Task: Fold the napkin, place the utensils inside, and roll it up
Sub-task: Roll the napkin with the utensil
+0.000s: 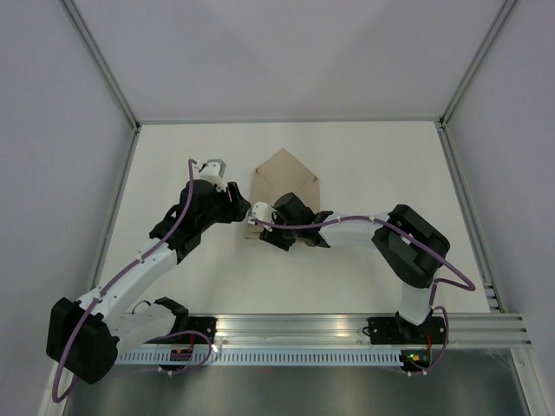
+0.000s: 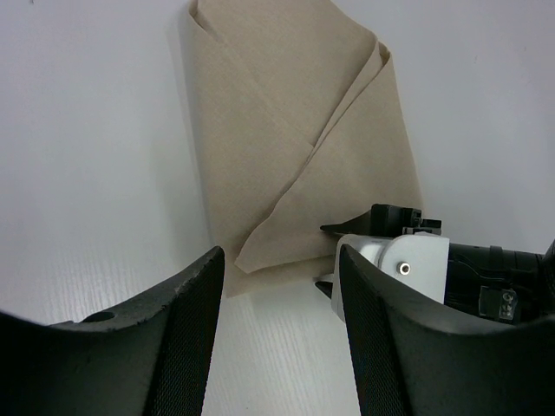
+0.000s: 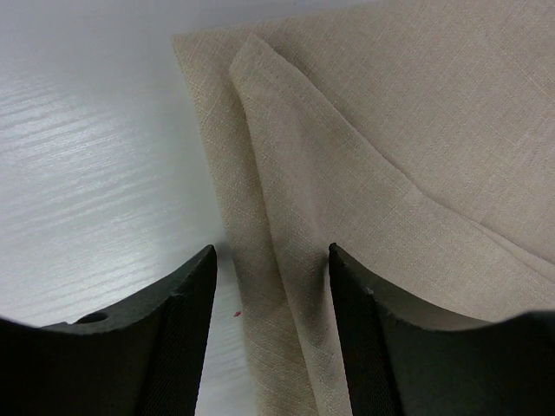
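The beige napkin (image 1: 286, 184) lies folded into a pointed shape on the white table; it also shows in the left wrist view (image 2: 295, 130) and the right wrist view (image 3: 408, 147). My right gripper (image 3: 271, 256) is open, low over the napkin's near-left edge, with its folded layers between the fingers; it also shows in the top view (image 1: 264, 227) and the left wrist view (image 2: 328, 255). My left gripper (image 2: 279, 260) is open and empty above bare table just off the napkin's near corner, close beside the right gripper; it also shows in the top view (image 1: 238, 206). No utensils are in view.
White walls with metal frame posts (image 1: 104, 65) enclose the table on three sides. A metal rail (image 1: 347, 329) runs along the near edge by the arm bases. Purple cables (image 1: 178, 221) run along both arms.
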